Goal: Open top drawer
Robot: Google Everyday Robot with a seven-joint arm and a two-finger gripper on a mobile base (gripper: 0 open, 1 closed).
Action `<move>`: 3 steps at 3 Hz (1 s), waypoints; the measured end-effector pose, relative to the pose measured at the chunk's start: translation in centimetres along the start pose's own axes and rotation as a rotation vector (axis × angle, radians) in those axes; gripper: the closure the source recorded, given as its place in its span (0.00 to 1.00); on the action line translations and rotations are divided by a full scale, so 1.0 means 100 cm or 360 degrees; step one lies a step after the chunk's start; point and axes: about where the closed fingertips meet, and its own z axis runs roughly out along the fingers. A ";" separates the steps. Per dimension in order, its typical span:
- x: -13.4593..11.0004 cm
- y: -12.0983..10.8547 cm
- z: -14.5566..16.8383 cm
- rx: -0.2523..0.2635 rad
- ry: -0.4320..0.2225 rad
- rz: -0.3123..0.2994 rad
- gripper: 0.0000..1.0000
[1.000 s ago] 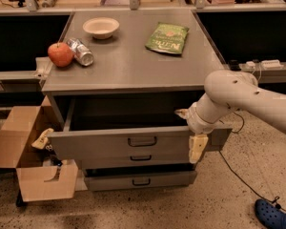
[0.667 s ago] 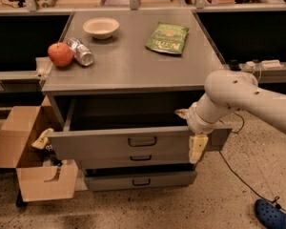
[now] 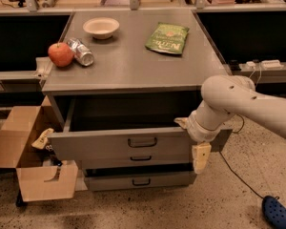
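- The gripper (image 3: 193, 140) is sitting against the right end of the top drawer (image 3: 109, 144); it is open and clasping nothing.
- The top drawer is standing pulled out, its dark handle (image 3: 142, 141) lying just left of the gripper.
- Two shallower drawers (image 3: 140, 170) are sitting below and to the left.
- An apple (image 3: 60, 54), can (image 3: 80, 51), bowl (image 3: 101, 27) and green bag (image 3: 168, 38) are resting on the cabinet top (image 3: 128, 70), above the gripper.
- A cardboard box (image 3: 33, 175) is standing far left; a blue shoe (image 3: 279, 213) is lying lower right.
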 end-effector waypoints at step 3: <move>0.004 0.036 -0.012 0.0009 -0.0014 0.0088 0.63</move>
